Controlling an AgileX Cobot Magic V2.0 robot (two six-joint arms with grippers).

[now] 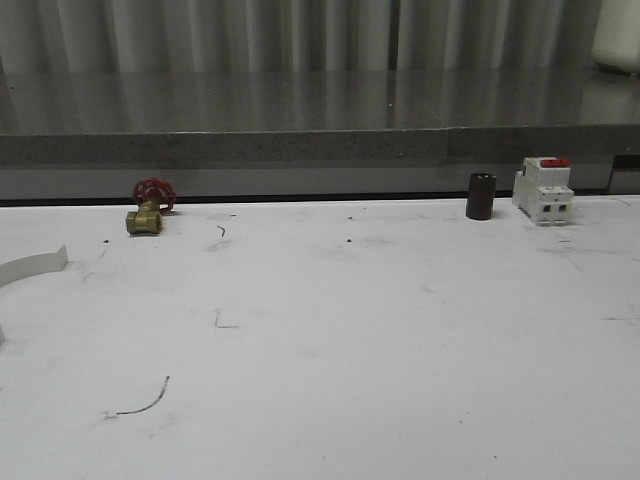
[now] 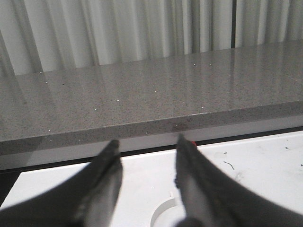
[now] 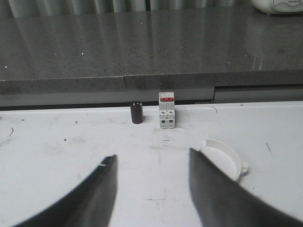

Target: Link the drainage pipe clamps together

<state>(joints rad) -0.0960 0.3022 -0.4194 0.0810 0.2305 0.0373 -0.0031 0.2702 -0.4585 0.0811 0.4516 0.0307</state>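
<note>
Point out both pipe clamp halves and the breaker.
Left clamp half (image 1: 35, 266), front view, on its curved band.
Right clamp half (image 3: 227, 153), right wrist view, on its curved band.
Breaker (image 3: 167, 113), right wrist view, on its white body.

Left hand (image 2: 147, 189) and right hand (image 3: 151, 189) — dark, smooth, tapering fingers — matte black

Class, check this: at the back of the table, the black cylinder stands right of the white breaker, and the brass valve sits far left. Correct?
Not quite. The front view shows the black cylinder left of the breaker, not right. The valve does sit far left.
</note>
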